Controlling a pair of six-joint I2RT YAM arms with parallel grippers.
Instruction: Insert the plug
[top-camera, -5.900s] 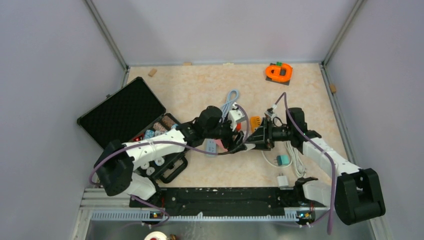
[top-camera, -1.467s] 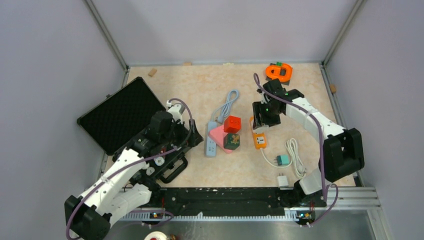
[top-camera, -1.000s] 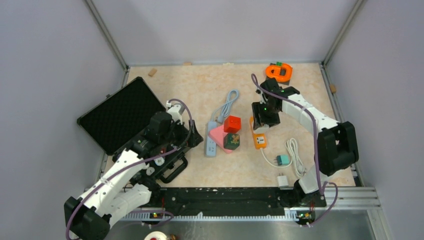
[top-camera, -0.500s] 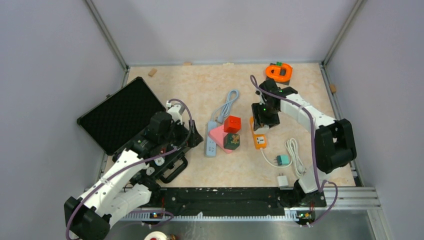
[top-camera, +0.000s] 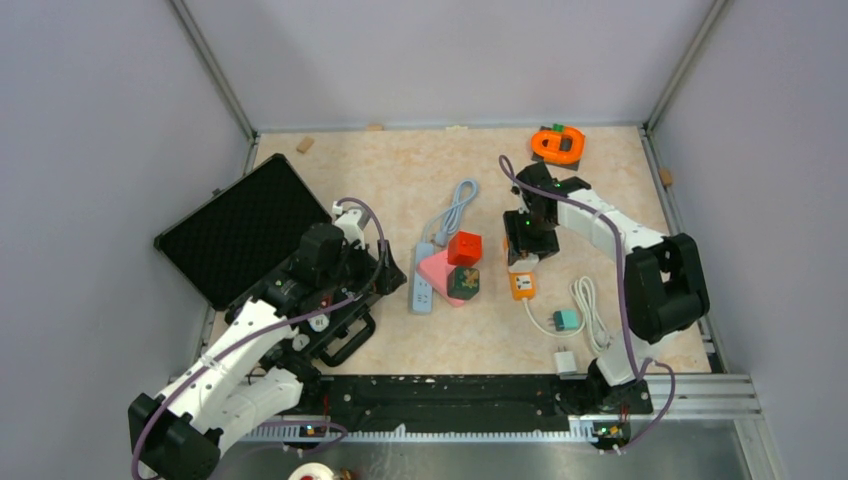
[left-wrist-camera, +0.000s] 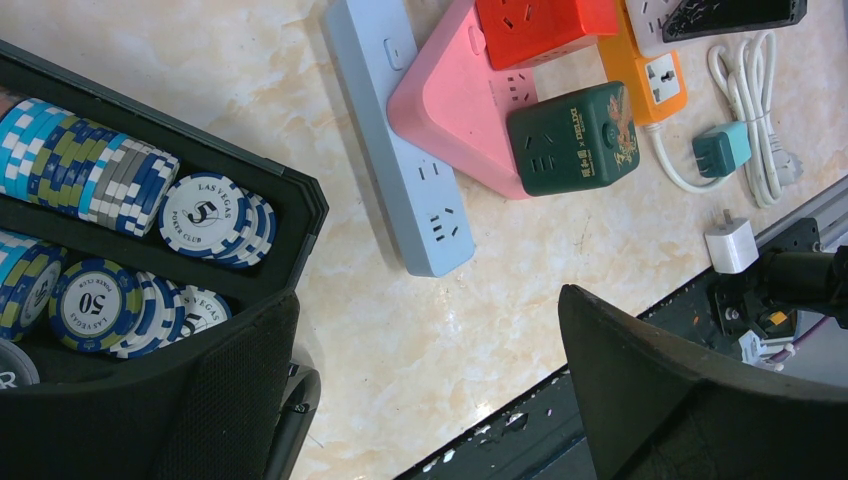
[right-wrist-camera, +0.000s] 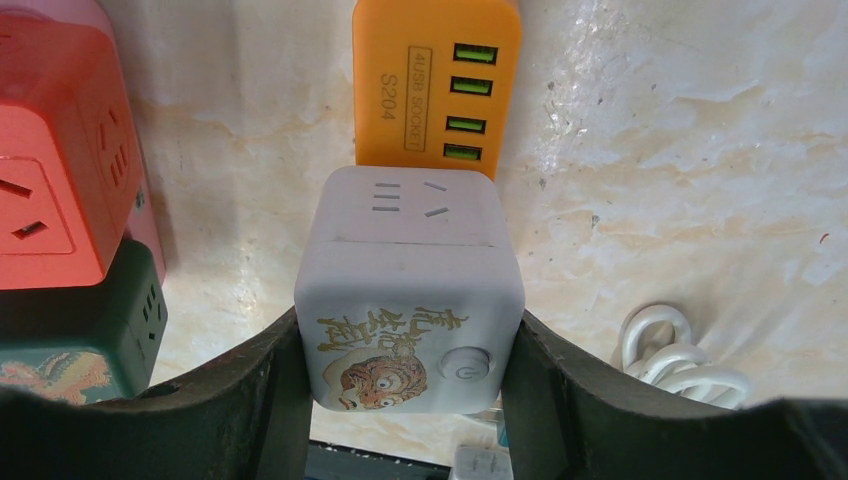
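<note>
My right gripper (right-wrist-camera: 405, 335) is shut on a white cube socket (right-wrist-camera: 410, 290) with a printed face and a round button. It holds the cube just above the middle of the orange power strip (right-wrist-camera: 435, 90); whether they touch I cannot tell. In the top view this gripper (top-camera: 527, 245) covers the strip's far half (top-camera: 522, 285). A teal plug (top-camera: 566, 320) on a coiled white cable lies on the table, near right of the strip. My left gripper (left-wrist-camera: 428, 300) hangs open over bare table beside the chip case, holding nothing.
A blue power strip (left-wrist-camera: 400, 150), pink triangular socket (left-wrist-camera: 460, 110), red cube (left-wrist-camera: 540, 25) and green cube (left-wrist-camera: 575, 135) crowd left of the orange strip. A white charger (top-camera: 563, 360) lies by the front rail. An open black case (top-camera: 240, 225) of poker chips sits left; an orange object (top-camera: 558, 144) at the back.
The right gripper has moved farther back and lower with the white cube, now covering more of the orange strip. The left arm has moved to the left.
</note>
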